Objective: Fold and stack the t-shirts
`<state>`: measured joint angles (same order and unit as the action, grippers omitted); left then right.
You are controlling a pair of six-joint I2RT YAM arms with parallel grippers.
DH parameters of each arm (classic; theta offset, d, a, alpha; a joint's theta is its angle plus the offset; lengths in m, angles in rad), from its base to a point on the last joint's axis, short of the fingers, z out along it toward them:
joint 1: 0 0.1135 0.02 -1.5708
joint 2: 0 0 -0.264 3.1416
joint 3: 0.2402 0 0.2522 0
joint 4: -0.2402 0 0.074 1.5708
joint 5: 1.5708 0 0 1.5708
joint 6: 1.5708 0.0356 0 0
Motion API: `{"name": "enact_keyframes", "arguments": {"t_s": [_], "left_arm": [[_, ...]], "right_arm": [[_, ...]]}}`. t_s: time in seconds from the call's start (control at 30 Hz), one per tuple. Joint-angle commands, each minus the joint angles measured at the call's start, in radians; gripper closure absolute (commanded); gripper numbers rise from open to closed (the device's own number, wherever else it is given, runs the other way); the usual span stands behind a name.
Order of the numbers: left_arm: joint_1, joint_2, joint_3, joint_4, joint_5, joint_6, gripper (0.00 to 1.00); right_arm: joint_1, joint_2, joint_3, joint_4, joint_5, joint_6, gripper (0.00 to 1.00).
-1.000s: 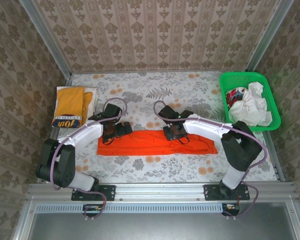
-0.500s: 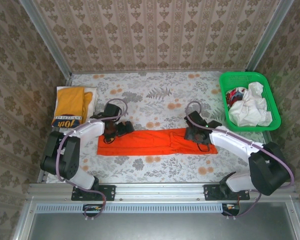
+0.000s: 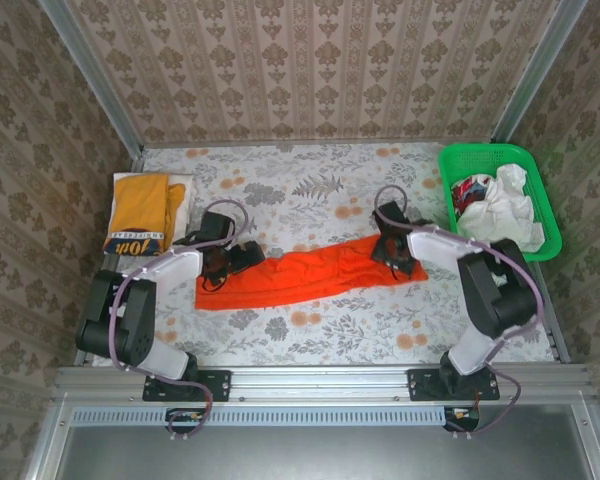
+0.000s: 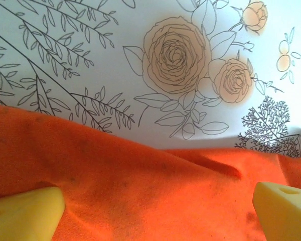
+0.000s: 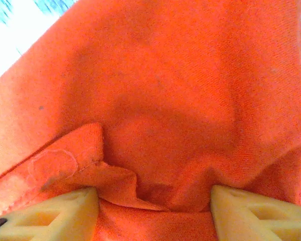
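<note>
The orange-red t-shirt point(image 3: 310, 278) lies folded into a long strip across the middle of the table, its right end angled toward the back. My left gripper point(image 3: 228, 262) hovers open over the strip's left end. In the left wrist view its pads stand wide apart above flat orange cloth point(image 4: 115, 165). My right gripper point(image 3: 395, 252) sits on the strip's right end. There a bunched fold of the orange cloth point(image 5: 165, 90) lies loose between its fingertips point(image 5: 70, 213). The mustard-yellow t-shirt point(image 3: 140, 205) lies folded at the far left on a white one point(image 3: 185, 195).
A green mesh basket point(image 3: 485, 152) at the back right holds crumpled white clothes point(image 3: 500, 215). The flowered tablecloth point(image 3: 310, 185) shows bare behind and in front of the strip. Patterned walls close in the left, back and right sides.
My right gripper went from the strip's middle to its right end, then pulled that end toward the back, so the strip now lies slanted. The left gripper has barely moved.
</note>
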<state>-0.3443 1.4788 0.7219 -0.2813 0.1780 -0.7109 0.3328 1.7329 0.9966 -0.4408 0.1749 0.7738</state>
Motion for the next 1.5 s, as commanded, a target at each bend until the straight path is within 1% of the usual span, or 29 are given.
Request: {"name": "enact_keyframes", "arguments": {"t_s": [0.0,0.13,0.17,0.23,0.33,0.43,0.5,0.57,0.63,0.67,0.7,0.77,0.8,0.87,0.93,0.97,1.07,1.13,1.17,1.23,1.3,1.4,1.47], "left_arm": [[-0.043,0.025,-0.087,-0.095,0.043,-0.072,0.00],[-0.104,-0.017,-0.106,-0.093,0.041,-0.141,0.00],[-0.142,-0.026,-0.107,-0.090,0.041,-0.160,0.00],[-0.171,-0.051,-0.106,-0.081,0.034,-0.187,0.00],[-0.191,-0.116,-0.089,-0.117,-0.044,-0.203,0.00],[-0.186,-0.195,-0.078,-0.167,-0.121,-0.193,0.00],[-0.171,-0.234,-0.068,-0.195,-0.141,-0.166,0.00],[-0.144,-0.257,-0.059,-0.211,-0.143,-0.118,0.00],[-0.118,-0.265,-0.069,-0.198,-0.138,-0.074,0.00],[-0.074,-0.263,-0.082,-0.183,-0.130,-0.054,0.00],[-0.050,-0.257,-0.096,-0.172,-0.113,-0.041,0.00],[0.002,-0.237,-0.121,-0.141,-0.050,-0.020,0.01],[0.016,-0.229,-0.128,-0.131,-0.027,-0.018,0.04],[0.025,-0.212,-0.140,-0.115,-0.005,-0.020,0.18],[0.023,-0.198,-0.148,-0.098,0.010,-0.030,0.33],[0.022,-0.190,-0.152,-0.095,0.011,-0.037,0.40],[0.022,-0.180,-0.181,-0.111,-0.017,-0.067,0.59],[0.023,-0.180,-0.210,-0.121,-0.032,-0.088,0.68],[0.022,-0.180,-0.223,-0.128,-0.028,-0.099,0.70],[0.017,-0.174,-0.242,-0.144,-0.004,-0.122,0.70],[-0.012,-0.176,-0.256,-0.180,-0.001,-0.147,0.69],[-0.079,-0.211,-0.285,-0.234,-0.005,-0.191,0.67],[-0.104,-0.233,-0.292,-0.277,0.007,-0.216,0.65]], "right_arm": [[-0.018,0.163,0.182,0.029,-0.034,-0.099,0.39],[-0.022,0.389,0.507,-0.036,-0.117,-0.149,0.38],[-0.022,0.447,0.589,-0.052,-0.140,-0.150,0.38],[-0.023,0.540,0.742,-0.088,-0.181,-0.154,0.37],[-0.026,0.639,0.908,-0.117,-0.201,-0.164,0.35],[-0.036,0.673,1.024,-0.147,-0.210,-0.175,0.34],[-0.040,0.643,1.021,-0.130,-0.214,-0.188,0.34],[-0.041,0.569,0.954,-0.076,-0.203,-0.205,0.34],[-0.040,0.493,0.867,-0.026,-0.218,-0.218,0.34],[-0.041,0.456,0.811,-0.003,-0.224,-0.217,0.34],[-0.040,0.419,0.759,0.023,-0.231,-0.210,0.34],[-0.038,0.348,0.637,0.090,-0.254,-0.182,0.35],[-0.038,0.322,0.586,0.116,-0.268,-0.168,0.35],[-0.038,0.294,0.513,0.151,-0.311,-0.137,0.38],[-0.034,0.298,0.487,0.158,-0.363,-0.125,0.43],[-0.031,0.306,0.483,0.158,-0.383,-0.125,0.46],[-0.024,0.338,0.497,0.150,-0.398,-0.127,0.52],[-0.023,0.377,0.525,0.138,-0.396,-0.129,0.55],[-0.024,0.401,0.547,0.125,-0.390,-0.130,0.57],[-0.024,0.448,0.597,0.097,-0.385,-0.138,0.62],[-0.023,0.502,0.654,0.070,-0.380,-0.144,0.63],[-0.023,0.588,0.750,0.031,-0.368,-0.146,0.64],[-0.024,0.643,0.826,0.016,-0.371,-0.145,0.64]]}}
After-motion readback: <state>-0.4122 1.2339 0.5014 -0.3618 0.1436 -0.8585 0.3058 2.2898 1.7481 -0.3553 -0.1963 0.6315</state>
